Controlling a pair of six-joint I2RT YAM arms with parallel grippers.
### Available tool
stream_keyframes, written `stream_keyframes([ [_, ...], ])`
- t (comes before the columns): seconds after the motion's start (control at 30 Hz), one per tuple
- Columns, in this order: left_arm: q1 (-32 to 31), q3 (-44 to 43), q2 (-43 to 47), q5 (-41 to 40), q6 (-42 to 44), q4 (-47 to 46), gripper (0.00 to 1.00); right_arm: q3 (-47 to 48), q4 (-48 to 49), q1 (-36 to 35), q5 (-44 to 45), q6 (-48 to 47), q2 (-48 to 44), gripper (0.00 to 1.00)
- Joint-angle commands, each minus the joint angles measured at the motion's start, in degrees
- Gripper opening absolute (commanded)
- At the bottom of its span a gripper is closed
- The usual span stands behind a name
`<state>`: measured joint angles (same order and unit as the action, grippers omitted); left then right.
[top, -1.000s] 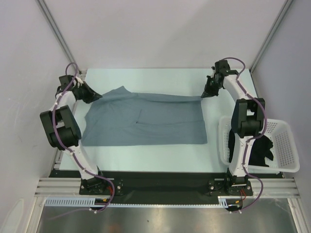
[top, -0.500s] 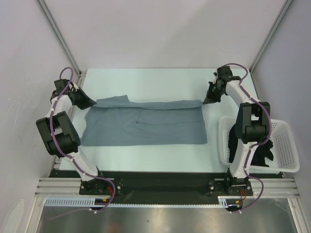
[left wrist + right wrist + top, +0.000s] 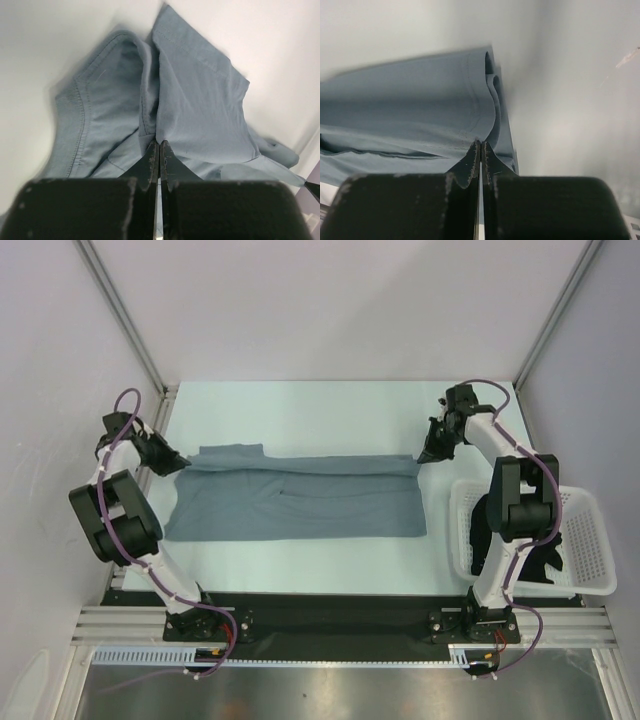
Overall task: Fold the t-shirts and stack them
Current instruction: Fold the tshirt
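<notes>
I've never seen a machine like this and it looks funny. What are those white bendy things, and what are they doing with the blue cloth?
Those are two robot arms, the left arm and the right arm, bolted to the near edge of a table. The big picture is taken from above and behind them. The two close-ups come from small cameras on their wrists, showing each arm's black pinching tool. On the table lies a grey-blue shirt. The left tool is shut on its far left corner and the right tool on its far right corner. Beside the right arm sits a white basket with a black shirt inside.
</notes>
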<state>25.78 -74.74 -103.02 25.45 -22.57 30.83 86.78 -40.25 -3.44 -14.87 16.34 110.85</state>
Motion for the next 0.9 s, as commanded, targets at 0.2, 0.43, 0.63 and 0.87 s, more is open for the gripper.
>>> stream_keyframes([
  [0.2, 1.82, -0.23, 1.16, -3.22, 3.58, 0.99, 0.0, -3.02, 1.31, 0.19, 1.25, 0.19, -3.8, 0.0],
  [0.43, 1.9, 2.05, 1.33, -3.3, 3.23, 0.29, 0.0, -3.99, 2.63, 0.1, 0.72, 0.54, -2.65, 0.0],
  [0.63, 1.82, 5.74, 2.3, -5.23, 3.49, -0.07, 0.0, -4.87, 2.99, 0.01, 0.46, 1.15, -2.56, 0.0],
  [0.87, 1.82, 6.54, 2.13, -7.0, 4.11, 0.37, 0.0, -5.83, 2.81, -0.07, 0.72, 0.8, -2.74, 0.0],
])
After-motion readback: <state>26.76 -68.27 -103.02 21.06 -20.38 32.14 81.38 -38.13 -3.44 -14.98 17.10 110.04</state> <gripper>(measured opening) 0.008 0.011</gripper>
